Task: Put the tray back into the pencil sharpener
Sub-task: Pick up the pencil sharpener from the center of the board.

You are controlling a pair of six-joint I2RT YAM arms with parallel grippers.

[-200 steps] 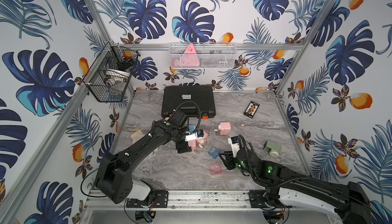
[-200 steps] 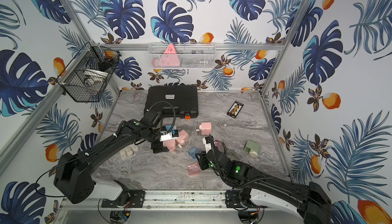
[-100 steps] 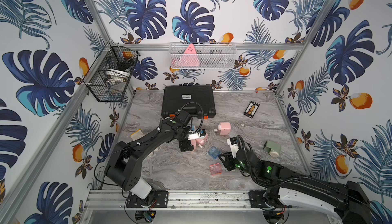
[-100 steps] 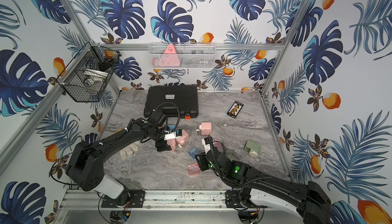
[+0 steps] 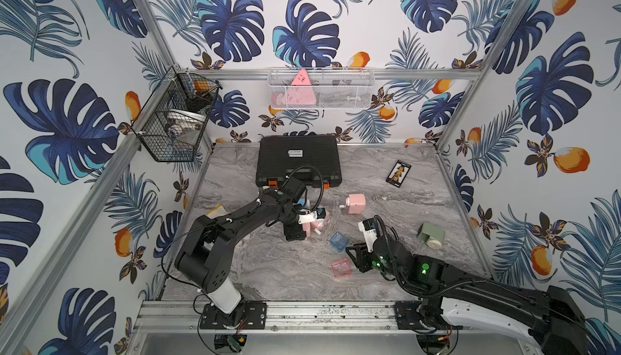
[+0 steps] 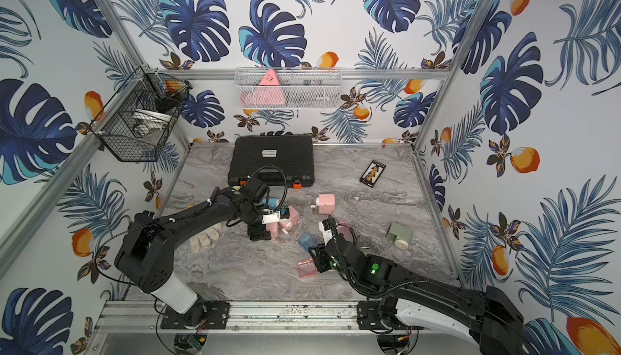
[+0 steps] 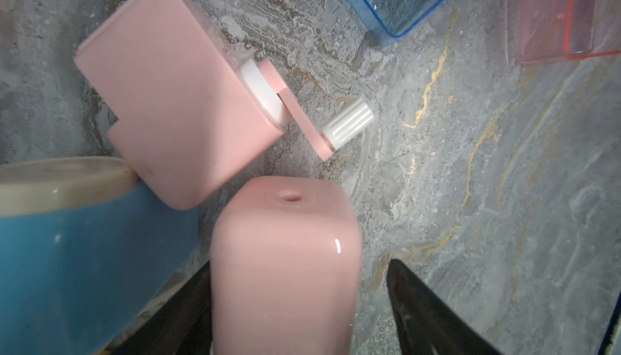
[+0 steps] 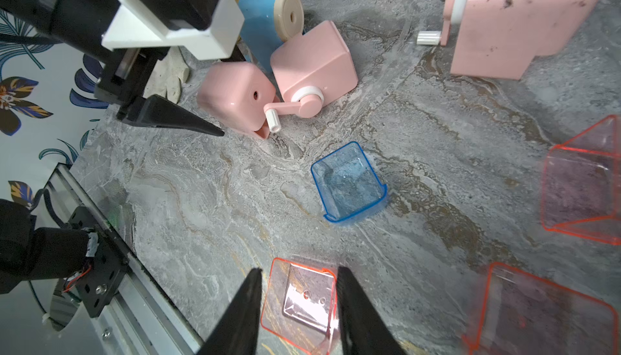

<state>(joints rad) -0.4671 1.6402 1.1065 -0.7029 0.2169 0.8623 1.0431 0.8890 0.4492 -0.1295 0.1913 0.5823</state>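
Note:
A pink pencil sharpener (image 7: 285, 252) lies on the marble table between the jaws of my left gripper (image 7: 297, 266). One finger rests against its side and the other stands apart from it, so the gripper is open. In both top views this gripper (image 5: 297, 235) (image 6: 258, 234) is at the table's middle. My right gripper (image 8: 299, 271) is part open above the table, near a clear pink tray (image 8: 299, 299) that it does not hold. That tray (image 5: 341, 268) (image 6: 306, 267) is low near the front edge.
A second pink sharpener with a crank (image 8: 312, 67) and a blue sharpener (image 8: 268, 17) touch the first. A third pink sharpener (image 5: 355, 203), a blue tray (image 8: 347, 185), two more pink trays (image 8: 584, 182) (image 8: 537, 316), a green sharpener (image 5: 431, 234) and a black case (image 5: 297, 160) are around.
My left arm has shifted its pose and its jaws have narrowed around the pink sharpener. The right gripper and the clear pink tray near it have hardly moved.

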